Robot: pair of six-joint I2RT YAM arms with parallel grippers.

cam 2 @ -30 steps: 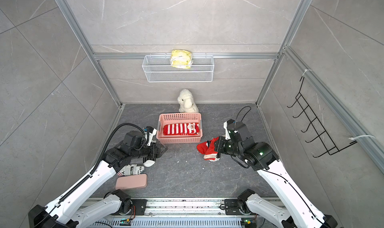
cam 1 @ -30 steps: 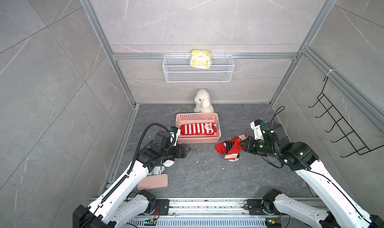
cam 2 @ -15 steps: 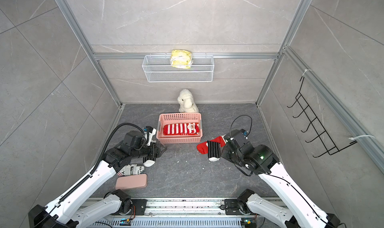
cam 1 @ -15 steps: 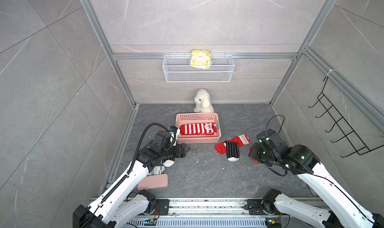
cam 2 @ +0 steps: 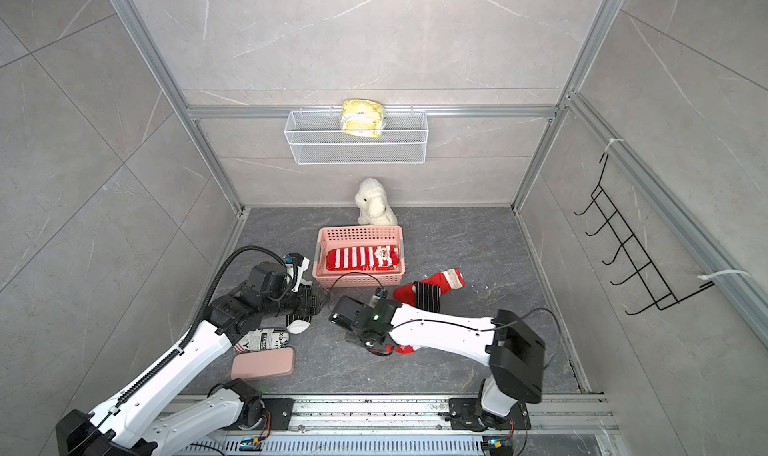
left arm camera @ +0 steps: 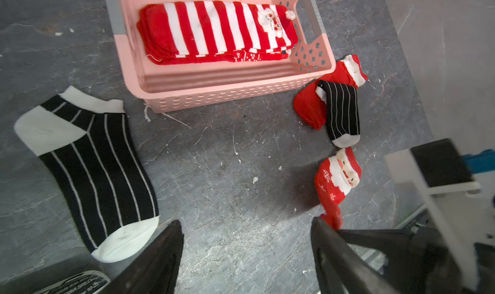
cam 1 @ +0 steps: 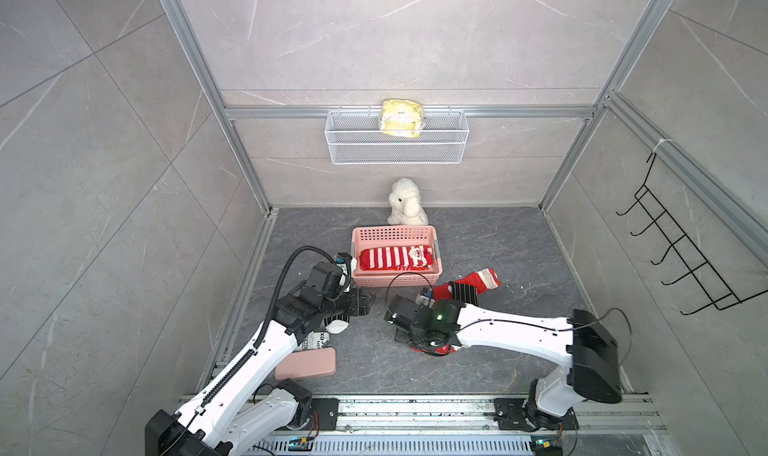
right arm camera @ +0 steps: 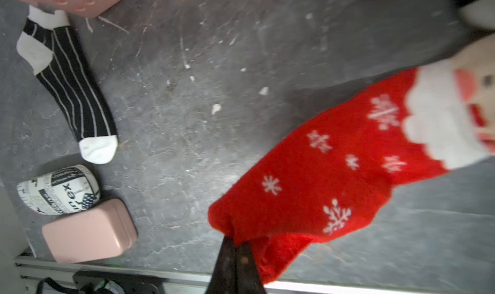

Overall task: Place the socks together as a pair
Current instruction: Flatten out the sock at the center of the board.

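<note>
1. R gripper (right arm camera: 234, 243) is pinching shut on the snowflake sock (right arm camera: 321, 172) at its plain red end (Santa face at the far end), approx 5 o'clock of the pink basket (cam 1: 395, 281).
2. L gripper (left arm camera: 245, 224) is hovering w/ fingers wide apart, gripping nothing. A black striped sock (left arm camera: 93, 166) is lying just beside it, 7 o'clock of the basket.
3. At 4 o'clock, the 2nd black sock (left arm camera: 342, 110) is lying across a red sock (left arm camera: 308, 108).
4. In the basket, red-white striped socks (left arm camera: 214, 30) are lying flat.
</note>
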